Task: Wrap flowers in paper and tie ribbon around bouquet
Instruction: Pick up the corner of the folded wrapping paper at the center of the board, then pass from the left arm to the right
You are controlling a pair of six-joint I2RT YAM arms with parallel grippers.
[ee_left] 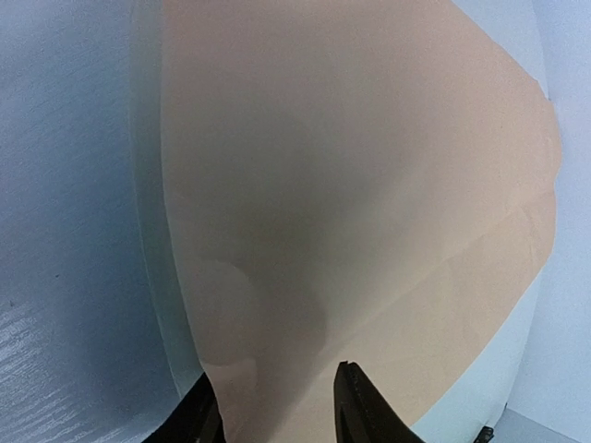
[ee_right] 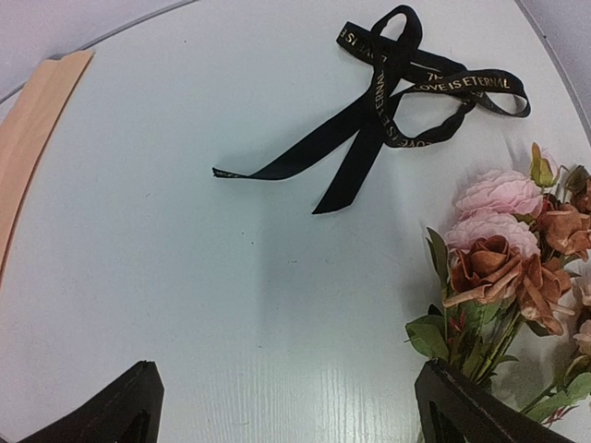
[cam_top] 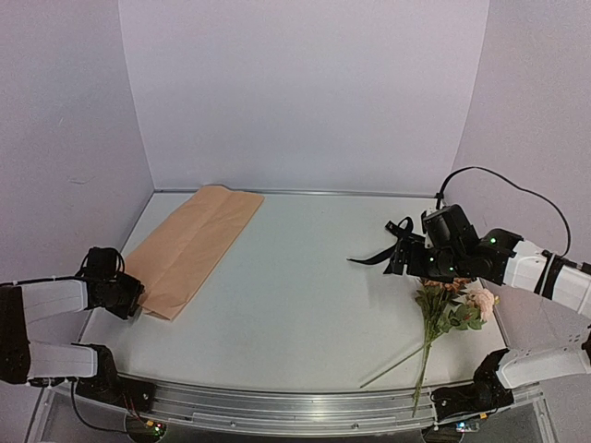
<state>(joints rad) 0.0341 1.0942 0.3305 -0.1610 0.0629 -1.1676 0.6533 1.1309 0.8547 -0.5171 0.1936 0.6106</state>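
The tan paper (cam_top: 189, 245) lies flat at the table's back left and fills the left wrist view (ee_left: 351, 185). My left gripper (cam_top: 137, 300) is at its near corner. Its jaws (ee_left: 277, 411) stand partly apart, one finger (ee_left: 360, 406) over the sheet and the other under its edge. The black ribbon (ee_right: 369, 138) lies in loose loops at the right (cam_top: 380, 251). The flowers (ee_right: 499, 258), pink and brown, lie just nearside of it (cam_top: 452, 305), stems toward the front edge. My right gripper (cam_top: 406, 260) hovers wide open (ee_right: 286, 406) between the ribbon and the blooms, holding nothing.
White walls close the table (cam_top: 305, 305) on the left, back and right. A metal rail (cam_top: 295, 406) runs along the front edge by the arm bases. A black cable (cam_top: 517, 189) arcs over my right arm.
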